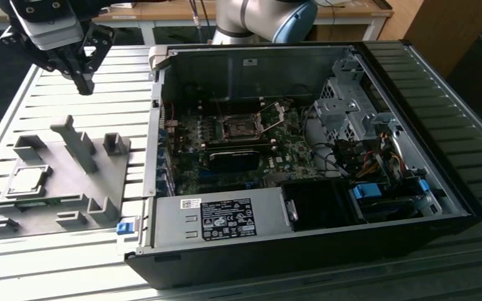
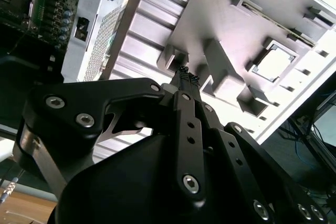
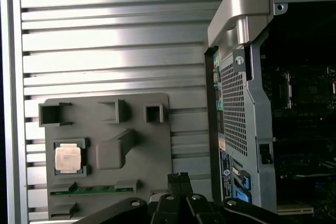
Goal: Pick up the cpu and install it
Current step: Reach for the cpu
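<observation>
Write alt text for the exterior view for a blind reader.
A gripper hangs empty above a slatted table, apart from the cpu, which lies in a grey fixture. On the exterior view's right, an open computer case shows its motherboard.

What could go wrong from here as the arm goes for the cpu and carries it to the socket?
1. The cpu lies in a pocket of the grey fixture, near a tall post. The gripper, shut above the table, might clip the pocket walls or the post on its way down.
2. The socket sits deep inside the case. The gripper might catch the case wall going in.
</observation>
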Motion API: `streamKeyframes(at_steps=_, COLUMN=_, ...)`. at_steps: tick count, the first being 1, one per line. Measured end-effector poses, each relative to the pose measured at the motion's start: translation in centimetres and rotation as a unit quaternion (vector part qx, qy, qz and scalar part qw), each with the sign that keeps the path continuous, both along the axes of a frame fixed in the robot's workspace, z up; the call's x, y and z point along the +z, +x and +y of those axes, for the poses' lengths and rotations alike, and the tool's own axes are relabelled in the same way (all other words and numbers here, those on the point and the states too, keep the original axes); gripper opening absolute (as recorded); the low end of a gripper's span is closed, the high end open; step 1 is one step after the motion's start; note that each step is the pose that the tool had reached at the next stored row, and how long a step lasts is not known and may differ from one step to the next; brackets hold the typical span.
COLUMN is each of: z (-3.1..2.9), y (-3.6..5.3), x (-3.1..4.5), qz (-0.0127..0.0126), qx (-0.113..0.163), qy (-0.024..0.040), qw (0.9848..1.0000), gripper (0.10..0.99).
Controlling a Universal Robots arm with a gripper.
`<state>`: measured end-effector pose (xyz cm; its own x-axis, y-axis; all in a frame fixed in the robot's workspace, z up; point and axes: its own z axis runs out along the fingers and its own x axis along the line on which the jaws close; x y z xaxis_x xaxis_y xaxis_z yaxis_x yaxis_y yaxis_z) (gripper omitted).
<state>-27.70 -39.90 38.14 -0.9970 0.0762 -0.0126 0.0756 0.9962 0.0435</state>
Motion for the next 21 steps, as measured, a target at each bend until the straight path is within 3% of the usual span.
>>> streamKeyframes(at_steps=21, z=-0.06, y=-2.06, x=-0.19, qz=0.0000, qx=0.000, qy=0.0000, qw=1.0000, gripper=0.106)
